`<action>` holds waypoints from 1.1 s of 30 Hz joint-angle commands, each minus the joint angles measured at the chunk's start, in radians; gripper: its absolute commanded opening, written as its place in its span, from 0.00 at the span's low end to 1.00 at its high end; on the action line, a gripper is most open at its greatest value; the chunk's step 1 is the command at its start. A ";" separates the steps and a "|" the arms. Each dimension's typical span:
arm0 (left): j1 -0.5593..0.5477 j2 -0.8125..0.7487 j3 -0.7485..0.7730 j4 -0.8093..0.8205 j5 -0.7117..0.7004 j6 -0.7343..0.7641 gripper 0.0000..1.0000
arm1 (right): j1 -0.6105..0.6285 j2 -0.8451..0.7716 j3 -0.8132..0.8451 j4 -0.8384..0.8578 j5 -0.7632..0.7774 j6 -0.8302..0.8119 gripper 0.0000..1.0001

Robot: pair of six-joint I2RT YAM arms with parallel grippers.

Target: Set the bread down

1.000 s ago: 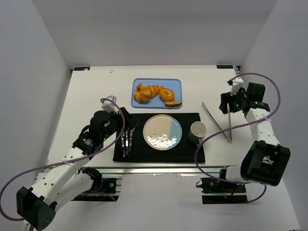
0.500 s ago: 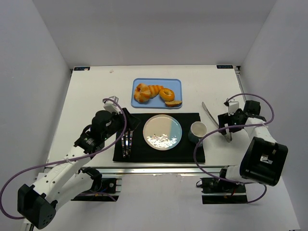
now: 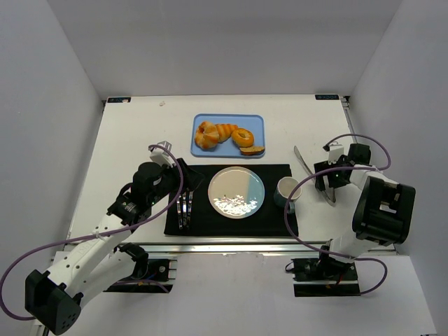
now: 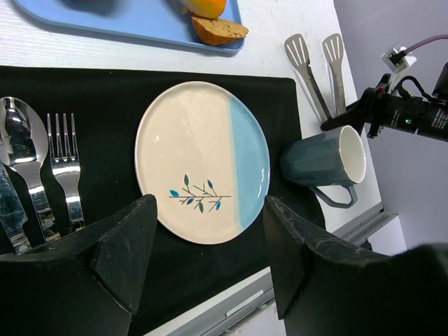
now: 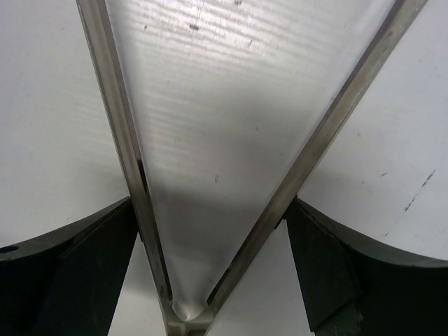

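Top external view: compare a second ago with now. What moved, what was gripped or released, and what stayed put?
The right gripper swung down and inward from the far right; its open jaws now straddle the hinge end of the steel tongs, nothing gripped yet. The left gripper, the knotted golden bun on the blue tray, the round plate and the grey-blue mug stayed put.

Golden-orange bread (image 3: 205, 134), blue tray (image 3: 255, 122), cream-and-blue leaf-sprig plate (image 4: 196, 150), black mat (image 4: 105, 91).
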 commanded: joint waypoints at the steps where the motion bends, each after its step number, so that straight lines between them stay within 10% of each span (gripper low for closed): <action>1: 0.000 -0.015 0.001 0.007 -0.009 0.001 0.72 | 0.032 0.033 0.003 0.058 0.035 0.031 0.88; 7: 0.000 -0.004 0.008 0.007 -0.009 0.002 0.72 | 0.049 0.066 -0.001 0.067 0.069 0.051 0.68; 14: 0.000 0.000 0.024 -0.002 -0.011 0.010 0.72 | 0.047 -0.026 0.012 0.063 0.031 0.019 0.12; 33: 0.000 -0.142 0.048 -0.151 -0.115 -0.013 0.72 | 0.521 0.022 0.563 -0.141 -0.208 0.152 0.39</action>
